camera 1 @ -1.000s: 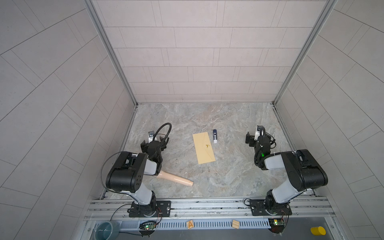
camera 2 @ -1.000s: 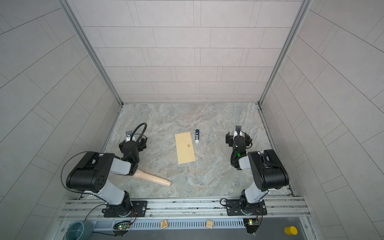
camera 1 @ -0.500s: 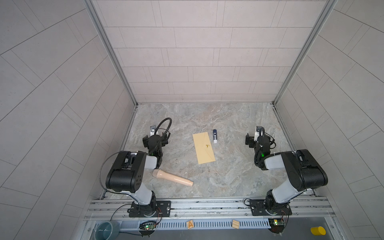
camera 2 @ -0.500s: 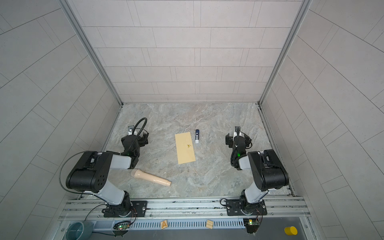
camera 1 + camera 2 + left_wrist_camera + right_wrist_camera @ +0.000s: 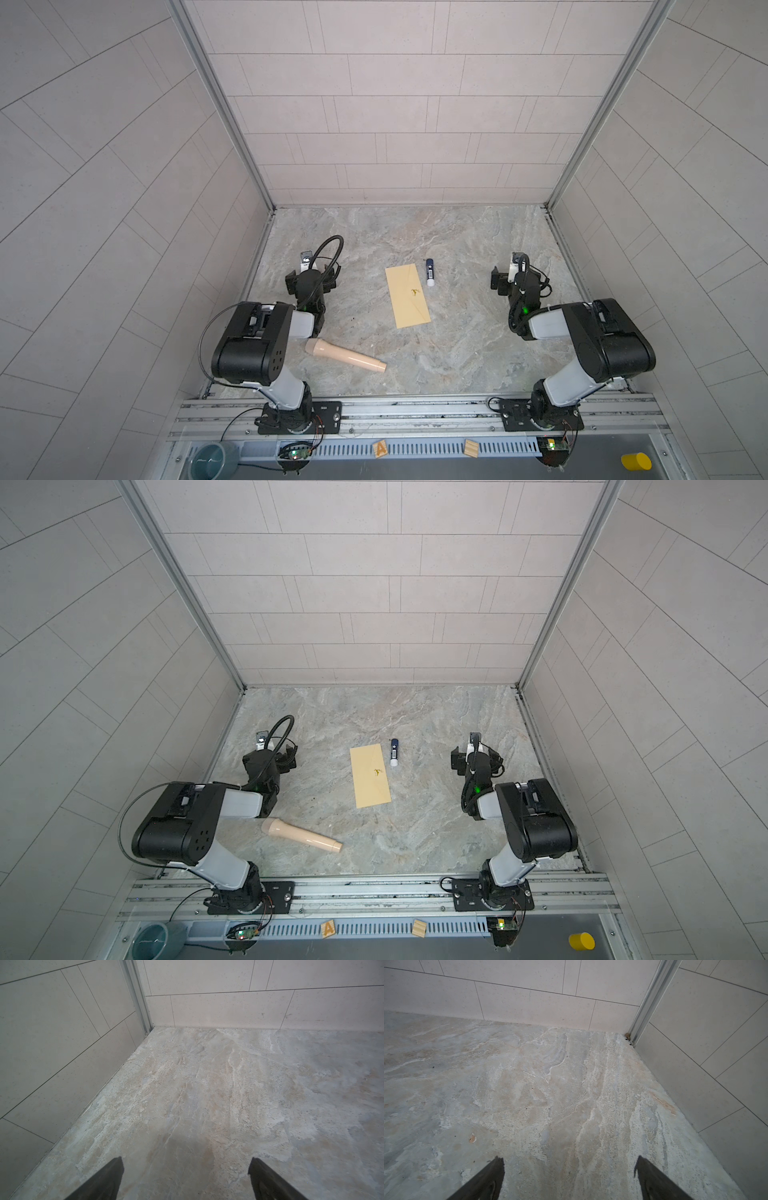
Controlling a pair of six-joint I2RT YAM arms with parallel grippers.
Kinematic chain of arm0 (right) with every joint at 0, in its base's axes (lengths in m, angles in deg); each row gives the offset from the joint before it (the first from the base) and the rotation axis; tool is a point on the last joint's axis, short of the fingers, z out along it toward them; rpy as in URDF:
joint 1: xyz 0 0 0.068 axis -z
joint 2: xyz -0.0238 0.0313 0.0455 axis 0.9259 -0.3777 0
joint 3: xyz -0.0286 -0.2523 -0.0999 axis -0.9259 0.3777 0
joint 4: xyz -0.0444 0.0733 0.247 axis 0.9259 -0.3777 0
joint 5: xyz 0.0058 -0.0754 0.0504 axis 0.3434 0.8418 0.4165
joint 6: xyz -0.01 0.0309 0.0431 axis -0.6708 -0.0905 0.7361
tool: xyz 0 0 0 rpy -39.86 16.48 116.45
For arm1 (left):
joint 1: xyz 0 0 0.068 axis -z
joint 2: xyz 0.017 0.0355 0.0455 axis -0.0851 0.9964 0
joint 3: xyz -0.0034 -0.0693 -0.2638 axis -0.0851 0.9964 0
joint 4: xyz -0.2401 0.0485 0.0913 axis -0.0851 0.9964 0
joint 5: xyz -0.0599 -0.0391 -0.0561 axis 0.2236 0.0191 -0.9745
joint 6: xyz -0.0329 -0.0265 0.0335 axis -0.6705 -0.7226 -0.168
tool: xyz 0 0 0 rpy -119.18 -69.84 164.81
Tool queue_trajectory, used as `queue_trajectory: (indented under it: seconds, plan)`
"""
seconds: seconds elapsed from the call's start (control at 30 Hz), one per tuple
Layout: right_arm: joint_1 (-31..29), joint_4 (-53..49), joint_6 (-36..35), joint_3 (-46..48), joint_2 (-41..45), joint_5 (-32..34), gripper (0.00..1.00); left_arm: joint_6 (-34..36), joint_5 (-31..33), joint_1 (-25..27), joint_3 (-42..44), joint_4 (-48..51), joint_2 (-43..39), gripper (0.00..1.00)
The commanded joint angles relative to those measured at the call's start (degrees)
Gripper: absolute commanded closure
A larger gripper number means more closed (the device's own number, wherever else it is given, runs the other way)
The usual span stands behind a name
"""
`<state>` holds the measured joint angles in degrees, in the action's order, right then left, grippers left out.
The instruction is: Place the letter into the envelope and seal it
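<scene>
The tan envelope (image 5: 407, 296) (image 5: 370, 776) lies flat mid-table in both top views, long side running front to back, with a small dark mark near its middle. The letter is hidden or out of view. My left gripper (image 5: 309, 276) (image 5: 270, 761) rests low at the left, well apart from the envelope. In the left wrist view it (image 5: 186, 1167) stands open over bare marble. My right gripper (image 5: 515, 279) (image 5: 473, 759) sits low at the right, equally far from the envelope. The right wrist view shows it (image 5: 569, 1165) open with nothing between its fingers.
A blue-and-white glue stick (image 5: 430, 272) (image 5: 394, 752) lies just right of the envelope's far end. A beige tapered roller (image 5: 345, 356) (image 5: 301, 833) lies front left beside the left arm. Tiled walls close three sides; the rail (image 5: 415, 409) runs along the front.
My left gripper has drifted slightly toward the back wall, uncovering the roller's thick end. The right arm, the envelope and the glue stick have not moved.
</scene>
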<state>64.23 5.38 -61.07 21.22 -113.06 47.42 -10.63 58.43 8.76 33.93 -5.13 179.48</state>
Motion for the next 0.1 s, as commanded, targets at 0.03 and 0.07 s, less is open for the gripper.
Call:
queue_trajectory:
  seconds: [0.03, 0.07]
  plan:
    - [0.15, -0.03, -0.82, 0.08, 0.30, -0.39, 0.01, -0.04, -0.20, -0.31, 0.61, -0.34, -0.65, 0.00]
    - [0.21, 0.06, -0.74, 0.23, 0.41, -0.41, 0.01, -0.04, -0.27, -0.30, 0.74, -0.39, -0.71, 0.00]
